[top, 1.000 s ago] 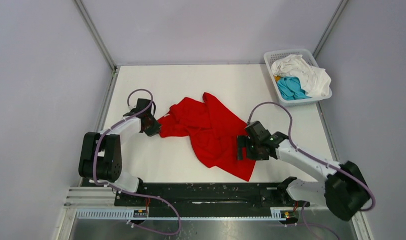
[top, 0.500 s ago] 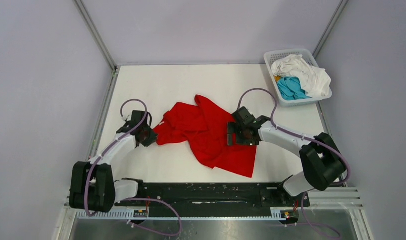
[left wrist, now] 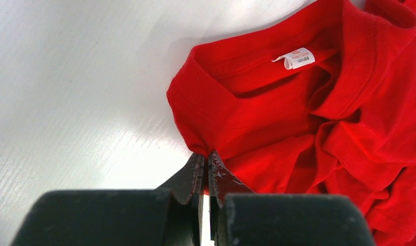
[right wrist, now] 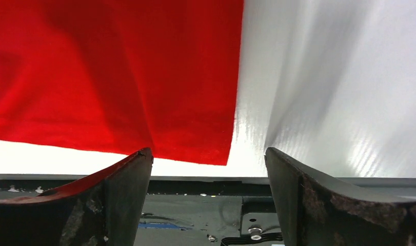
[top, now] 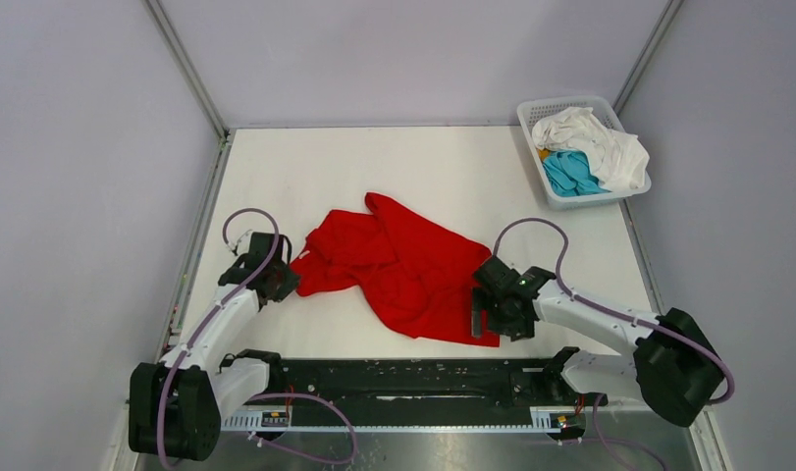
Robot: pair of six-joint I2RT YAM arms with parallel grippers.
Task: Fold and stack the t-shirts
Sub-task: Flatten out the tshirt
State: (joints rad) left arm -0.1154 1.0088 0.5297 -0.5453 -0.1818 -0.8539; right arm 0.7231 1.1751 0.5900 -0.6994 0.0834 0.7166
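The red t-shirt (top: 403, 270) lies crumpled in the middle of the table. In the left wrist view its collar and white label (left wrist: 297, 57) face up. My left gripper (top: 282, 282) is shut on a pinch of the red t-shirt (left wrist: 298, 128) beside the collar, at the cloth's left edge; the left gripper (left wrist: 205, 155) shows cloth between its tips. My right gripper (top: 480, 319) is open and empty over the shirt's near right corner. In the right wrist view the right gripper (right wrist: 206, 152) straddles the hem corner of the red t-shirt (right wrist: 118, 77). A white t-shirt (top: 595, 142) and a teal t-shirt (top: 570, 172) lie in the basket.
The white lattice basket (top: 531, 118) stands at the table's far right corner. The black rail (top: 413, 378) runs along the near edge, just below the right gripper; it also shows in the right wrist view (right wrist: 195, 205). Grey walls enclose the table.
My left gripper has pulled the shirt's collar side nearer and to the left. My right gripper swung in over the cloth, then back to the shirt's near right corner.
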